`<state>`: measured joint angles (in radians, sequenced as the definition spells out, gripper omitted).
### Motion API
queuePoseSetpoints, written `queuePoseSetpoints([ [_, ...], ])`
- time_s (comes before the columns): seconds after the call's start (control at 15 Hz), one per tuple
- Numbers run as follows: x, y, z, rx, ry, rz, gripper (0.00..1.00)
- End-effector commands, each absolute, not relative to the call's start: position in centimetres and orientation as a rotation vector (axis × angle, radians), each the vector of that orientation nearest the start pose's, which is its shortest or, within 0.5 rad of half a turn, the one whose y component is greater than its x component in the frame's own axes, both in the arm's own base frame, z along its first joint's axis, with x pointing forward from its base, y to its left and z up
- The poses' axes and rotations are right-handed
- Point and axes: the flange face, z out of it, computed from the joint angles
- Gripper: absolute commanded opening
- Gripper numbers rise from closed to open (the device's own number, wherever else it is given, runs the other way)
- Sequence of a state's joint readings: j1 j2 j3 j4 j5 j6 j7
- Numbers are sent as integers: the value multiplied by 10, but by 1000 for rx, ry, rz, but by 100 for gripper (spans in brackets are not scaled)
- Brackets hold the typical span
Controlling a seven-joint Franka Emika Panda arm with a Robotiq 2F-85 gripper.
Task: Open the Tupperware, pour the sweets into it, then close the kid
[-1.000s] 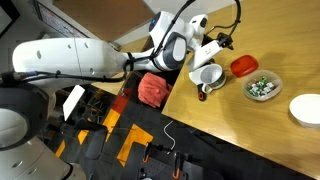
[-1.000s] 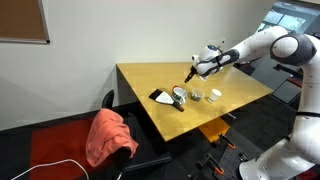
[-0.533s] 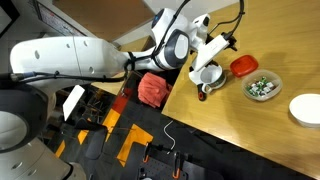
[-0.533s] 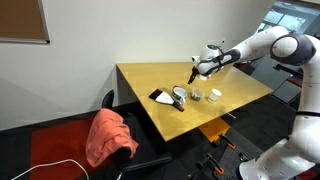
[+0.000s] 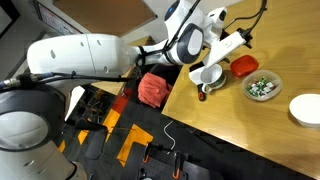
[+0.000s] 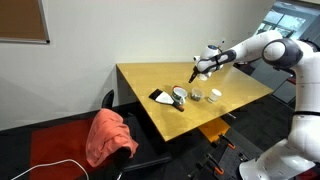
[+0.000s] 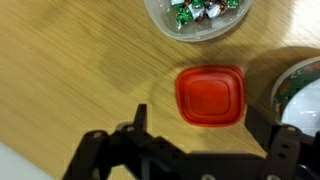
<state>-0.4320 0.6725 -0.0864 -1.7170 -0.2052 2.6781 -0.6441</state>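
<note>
Room, near to far: red-pink cloth [image 6: 110, 135] draped over a chair [image 6: 60, 142] closest to the camera, then a light wood-grain table [image 6: 150, 78], then a plain white wall [image 6: 120, 35] behind it. Tabletop was flat and matte.

Wrist view, near to far: gripper [image 7: 195, 160] hung over the table, jaws spread wide, nothing between the fingers [image 7: 100, 155]. Just past them the red lid [image 7: 210, 97] lay flat on the wood, glossy face up. It was a rounded square, barely wider than deep, so no real long axis. Its edges ran square to the line between the fingers. Beyond it and apart from it stood a clear bowl [image 7: 162, 15] holding the sweets [image 7: 190, 12], green and white.

In an exterior view the white mug [image 5: 207, 75] sat just beside the lid. The white dish [image 5: 305, 108] was well apart, well in from the table edge.
</note>
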Motion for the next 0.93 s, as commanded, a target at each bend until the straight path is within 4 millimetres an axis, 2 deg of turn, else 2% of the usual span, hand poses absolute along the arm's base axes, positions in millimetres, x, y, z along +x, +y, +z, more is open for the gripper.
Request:
queuePoseSetpoints([
  [0.0, 634, -366, 217, -3383, -487, -174, 100],
  [0.2, 646, -377, 196, -3360, -500, -69, 100],
  [0.33, 655, -381, 180, -3359, -520, -60, 100],
  [0.67, 668, -392, 151, -3334, -483, -201, 100],
  [0.87, 672, -396, 144, -3299, -485, -273, 100],
])
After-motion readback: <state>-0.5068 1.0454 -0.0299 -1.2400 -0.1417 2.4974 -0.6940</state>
